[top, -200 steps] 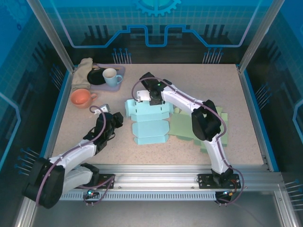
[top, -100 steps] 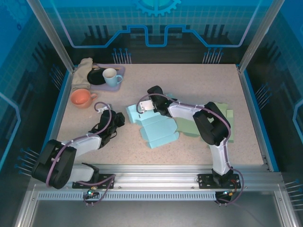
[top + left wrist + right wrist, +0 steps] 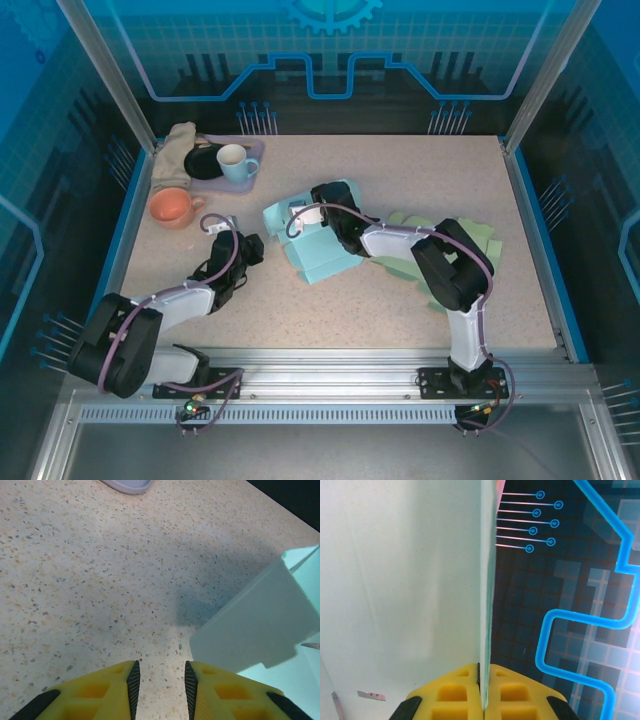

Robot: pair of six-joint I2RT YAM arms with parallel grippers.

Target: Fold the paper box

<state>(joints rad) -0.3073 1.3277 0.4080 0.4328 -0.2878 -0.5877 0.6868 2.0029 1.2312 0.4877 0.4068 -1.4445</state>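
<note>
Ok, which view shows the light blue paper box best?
Top external: most of the light blue paper box is visible, partly folded. Left wrist catches one corner; right wrist has one panel edge-on, pinched in the right gripper.

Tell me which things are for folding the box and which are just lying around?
For the job: light blue paper box, pinched by the right gripper; left gripper open beside it.
Lying about: green paper sheets, orange cup, blue mug, black plate, purple tray, beige cloth.
</note>
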